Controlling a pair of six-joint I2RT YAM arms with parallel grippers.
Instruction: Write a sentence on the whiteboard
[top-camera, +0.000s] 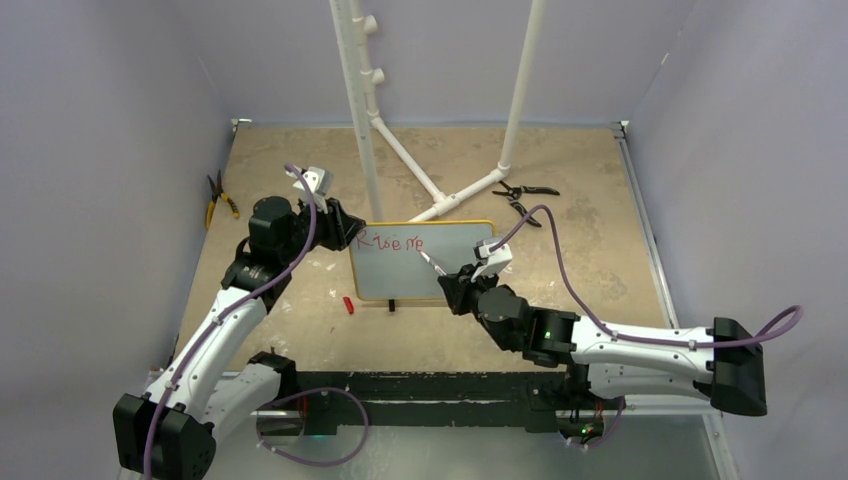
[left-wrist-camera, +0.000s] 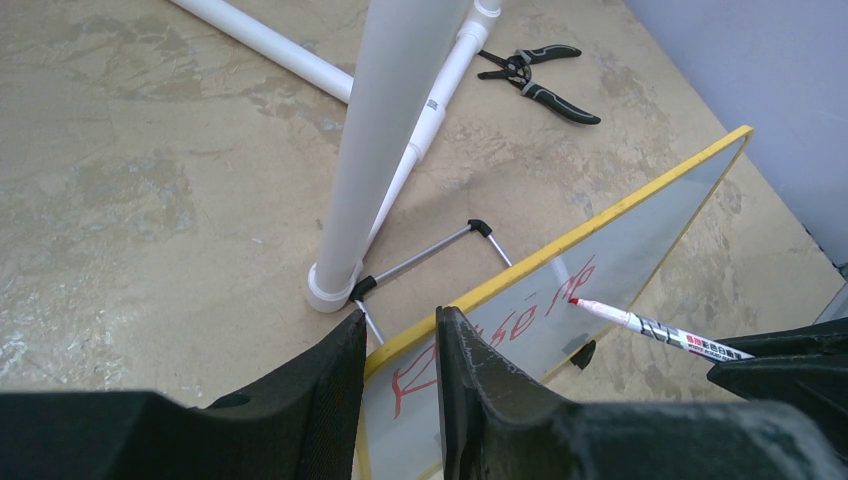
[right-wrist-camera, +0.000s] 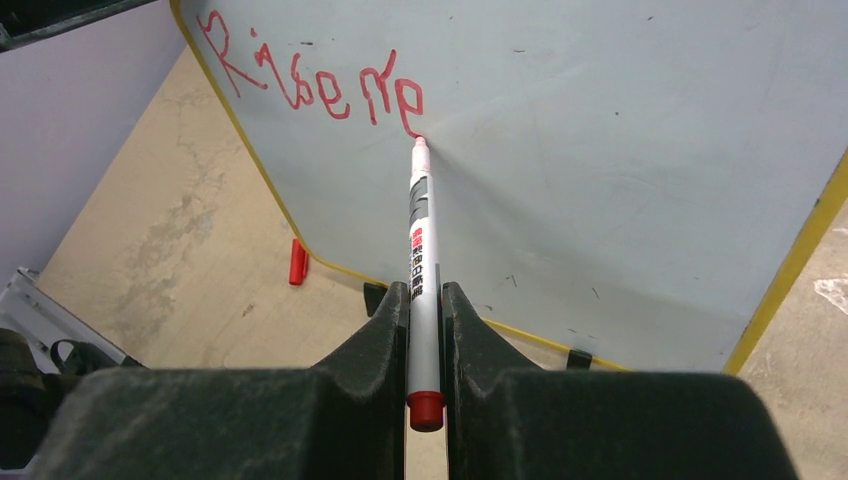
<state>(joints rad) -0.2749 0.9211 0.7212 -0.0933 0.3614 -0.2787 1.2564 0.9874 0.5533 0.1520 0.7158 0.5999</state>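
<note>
The whiteboard (top-camera: 420, 275) stands upright mid-table on its black feet, yellow frame all round. The sentence (top-camera: 392, 242) is one red line along the top, reading roughly "Rise re" (right-wrist-camera: 310, 85). My left gripper (top-camera: 345, 228) straddles the board's top left corner, one finger behind and one in front (left-wrist-camera: 400, 315), shut on the frame. My right gripper (right-wrist-camera: 425, 290) is shut on a white marker (right-wrist-camera: 420, 240) with a red end. The marker's red tip touches the board just below the last letter (left-wrist-camera: 575, 300).
A red marker cap (top-camera: 348, 304) lies on the table by the board's lower left corner. White PVC pipes (top-camera: 365, 120) rise right behind the board. Black pliers (top-camera: 525, 192) lie back right, yellow-handled pliers (top-camera: 215, 198) at the left wall.
</note>
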